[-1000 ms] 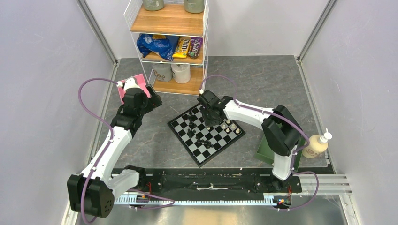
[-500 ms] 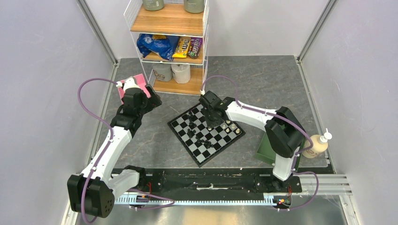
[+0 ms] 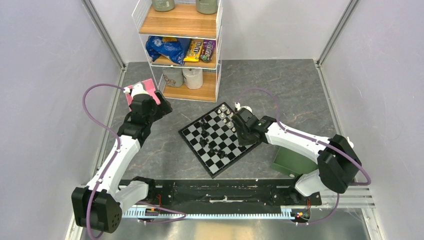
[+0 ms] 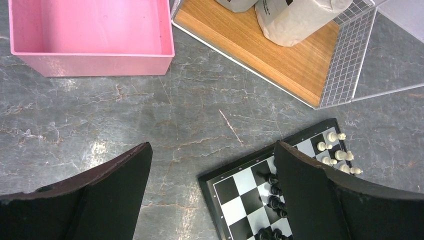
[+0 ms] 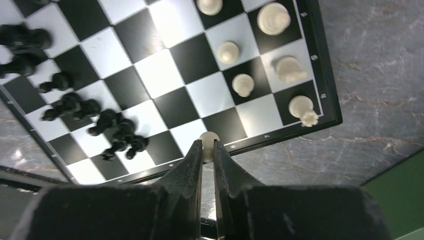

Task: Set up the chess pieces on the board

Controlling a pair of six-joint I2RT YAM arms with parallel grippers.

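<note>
The board (image 3: pixel 217 163) lies turned like a diamond on the table's middle. Black pieces (image 3: pixel 205 131) stand in loose clusters on its left half. Cream pieces (image 3: pixel 228 114) stand near its far corner. My right gripper (image 3: pixel 245 136) is over the board's right edge. In the right wrist view it (image 5: pixel 208 146) is shut on a small cream piece (image 5: pixel 209 138) above the board's rim, with cream pieces (image 5: pixel 243 85) and black pieces (image 5: pixel 75 105) beyond. My left gripper (image 3: pixel 150 107) hovers left of the board. In its wrist view it (image 4: pixel 210 192) is open and empty, above bare table.
A wire shelf (image 3: pixel 182 47) with snacks and rolls stands behind the board. A pink box (image 3: pixel 142 90) sits under the left arm and shows empty in the left wrist view (image 4: pixel 95 30). A green tray (image 3: pixel 290 160) and a soap bottle (image 3: pixel 337 154) are at the right.
My right arm has swung from the board's far side toward its right edge, uncovering the cream pieces at the far corner. The left arm has not moved.
</note>
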